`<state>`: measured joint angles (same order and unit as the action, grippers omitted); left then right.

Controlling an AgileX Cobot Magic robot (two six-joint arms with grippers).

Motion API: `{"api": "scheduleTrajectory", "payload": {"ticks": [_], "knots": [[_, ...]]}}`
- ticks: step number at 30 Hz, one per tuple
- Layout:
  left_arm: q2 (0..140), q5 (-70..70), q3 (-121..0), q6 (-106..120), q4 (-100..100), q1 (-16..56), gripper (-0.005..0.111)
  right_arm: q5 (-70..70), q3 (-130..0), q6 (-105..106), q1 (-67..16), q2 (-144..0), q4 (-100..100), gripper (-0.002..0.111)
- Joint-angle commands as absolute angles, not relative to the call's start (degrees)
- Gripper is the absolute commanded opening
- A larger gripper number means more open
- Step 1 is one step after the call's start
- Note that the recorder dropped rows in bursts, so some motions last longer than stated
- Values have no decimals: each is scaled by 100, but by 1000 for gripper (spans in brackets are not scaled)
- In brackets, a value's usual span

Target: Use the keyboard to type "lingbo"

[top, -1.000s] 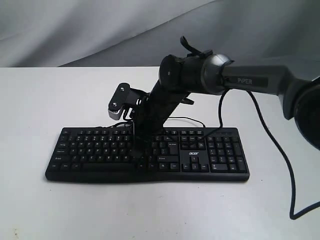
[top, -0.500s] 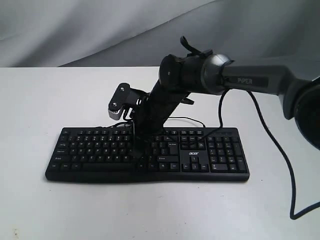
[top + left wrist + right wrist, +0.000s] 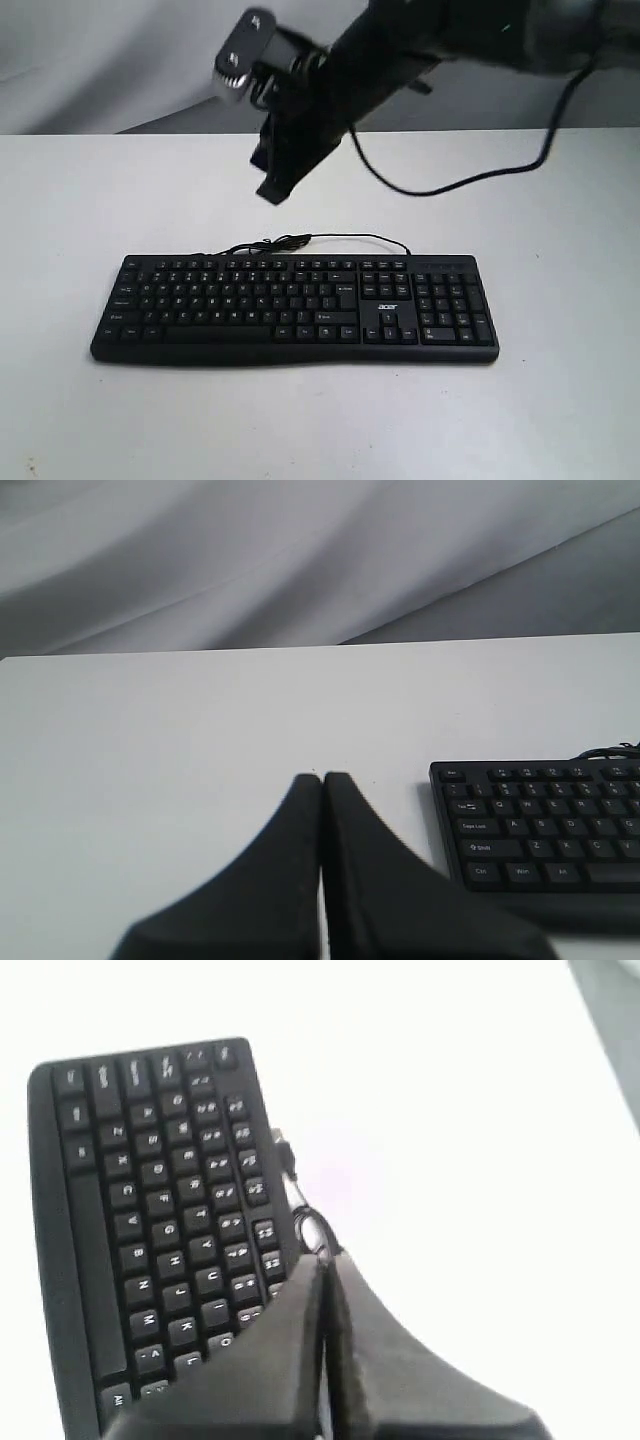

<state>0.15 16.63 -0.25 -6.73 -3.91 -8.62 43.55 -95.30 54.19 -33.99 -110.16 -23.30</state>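
A wide black keyboard with white key legends and a number pad lies flat on the white table, its thin cable looping behind it.

We're looking at a robot test bench here, a lab set-up rather than a home or office: a plain white surface carrying one black keyboard, a wrinkled grey cloth backdrop hung behind it, and we've got a dark robot arm trailing a loose black cable reaching in over the top.
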Motion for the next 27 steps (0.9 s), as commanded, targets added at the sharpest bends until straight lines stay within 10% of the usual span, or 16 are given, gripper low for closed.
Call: {"api": "scheduleTrajectory", "payload": {"ticks": [1, 27], "knots": [[0, 1636, 0, -696, -345, -873, 0, 4015, -8979, 5350, -3358, -9668, -2275, 0], [0, 1636, 0, -696, -345, -873, 0, 1163, -6046, 3508, -3358, -4016, -1875, 0]]}}
